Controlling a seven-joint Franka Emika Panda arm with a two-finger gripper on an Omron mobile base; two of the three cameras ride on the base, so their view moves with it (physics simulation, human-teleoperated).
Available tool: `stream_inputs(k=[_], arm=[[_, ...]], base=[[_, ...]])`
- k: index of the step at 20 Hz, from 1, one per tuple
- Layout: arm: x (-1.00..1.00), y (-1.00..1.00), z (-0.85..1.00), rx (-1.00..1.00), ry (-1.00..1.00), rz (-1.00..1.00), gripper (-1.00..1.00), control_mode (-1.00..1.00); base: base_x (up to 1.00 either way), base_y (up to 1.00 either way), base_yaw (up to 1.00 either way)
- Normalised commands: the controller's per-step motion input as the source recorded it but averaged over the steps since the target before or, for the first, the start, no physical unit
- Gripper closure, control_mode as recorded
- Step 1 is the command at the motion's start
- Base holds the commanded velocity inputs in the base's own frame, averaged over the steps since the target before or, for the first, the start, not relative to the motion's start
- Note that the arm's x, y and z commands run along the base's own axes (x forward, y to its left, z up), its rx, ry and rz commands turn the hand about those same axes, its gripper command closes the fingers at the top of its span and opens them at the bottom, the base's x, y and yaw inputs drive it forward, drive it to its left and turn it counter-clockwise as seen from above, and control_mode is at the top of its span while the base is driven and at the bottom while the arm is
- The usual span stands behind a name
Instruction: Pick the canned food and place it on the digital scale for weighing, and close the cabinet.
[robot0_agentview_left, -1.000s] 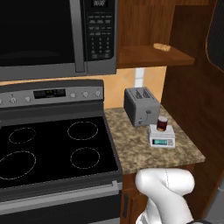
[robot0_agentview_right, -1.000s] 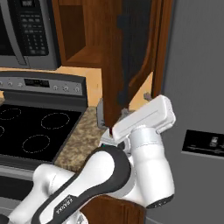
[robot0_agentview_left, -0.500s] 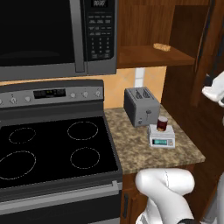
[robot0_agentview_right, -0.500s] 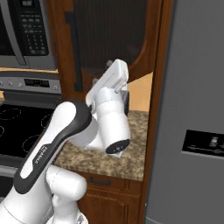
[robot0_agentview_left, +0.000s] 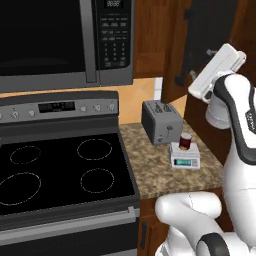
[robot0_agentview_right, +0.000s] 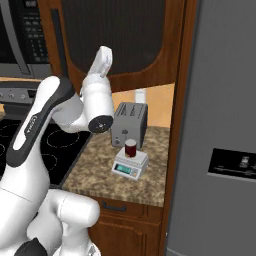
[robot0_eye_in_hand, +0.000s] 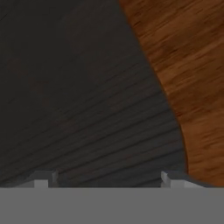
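even, flat rendered light, soft shadows, slightly blurry hand view.

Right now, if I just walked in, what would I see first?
Probably the big white robot arm reaching up, its gripper pressed close to the dark panel of the brown cabinet door. Next, the small red can standing on the white scale on the speckled counter, in front of the grey toaster.

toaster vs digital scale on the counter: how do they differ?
The toaster is grey and tall; the digital scale is white and low. The toaster's top has slots with nothing on it; the scale's flat top carries the canned food. The scale sits nearer the counter's front edge. Both stand upright on the counter.
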Motion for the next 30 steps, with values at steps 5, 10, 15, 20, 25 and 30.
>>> stream_inputs(k=[5, 10, 15, 20, 25, 30], arm=[[1.0, 0.67, 0.01, -0.05, 0.19, -0.06, -1.0, -1.0], [0.75, 0.04, 0.0, 0.0, 0.19, -0.01, -1.0, -1.0], [0.84, 0.0, -0.05, 0.0, 0.03, 0.0, -1.0, -1.0], [0.9, 0.0, -0.18, 0.0, 0.0, 0.0, -1.0, -1.0], [0.83, -0.03, -0.23, 0.0, 0.0, 0.0, -1.0, -1.0], [0.79, -0.02, -0.52, 0.0, 0.0, 0.0, -1.0, -1.0]], base=[[0.0, 0.0, 0.0], [0.0, 0.0, 0.0], [0.0, 0.0, 0.0], [0.0, 0.0, 0.0], [0.0, 0.0, 0.0], [0.0, 0.0, 0.0]])
